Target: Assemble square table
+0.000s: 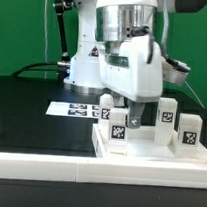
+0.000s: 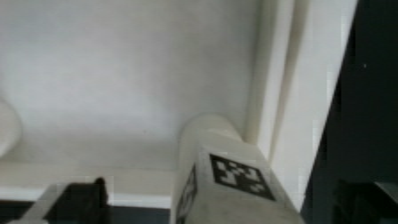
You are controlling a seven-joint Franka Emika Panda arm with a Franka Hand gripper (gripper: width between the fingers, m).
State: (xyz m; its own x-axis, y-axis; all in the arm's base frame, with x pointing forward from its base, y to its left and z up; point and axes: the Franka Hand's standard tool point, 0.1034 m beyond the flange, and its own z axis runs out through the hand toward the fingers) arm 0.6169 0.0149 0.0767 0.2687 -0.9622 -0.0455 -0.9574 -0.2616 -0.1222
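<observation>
A: Where is the table top?

B: The square table top [image 1: 148, 153] lies on the dark surface [image 1: 31, 102], toward the exterior view's right, close to the long white rail [image 1: 47, 168] that runs along the front. Its raised rim shows clearly in the wrist view [image 2: 285, 70].

A: And the legs?

B: Several white tagged leg posts stand upright on or at the top. One [image 1: 118, 127] is just beside the tool, another [image 1: 167, 114] sits behind it, and a third [image 1: 190, 132] is at the far edge on the exterior view's right. The wrist view shows one post [image 2: 222, 170] from above, its tag facing the camera.

A: What is the tool doing?

B: The tool [image 1: 137, 119] hangs low over the top, among the posts. Its jaws stand wide apart and hold nothing; one dark finger [image 2: 80, 195] is apart from the post.

A: Anything else?

B: The marker board [image 1: 76, 110] lies flat on the surface behind.
</observation>
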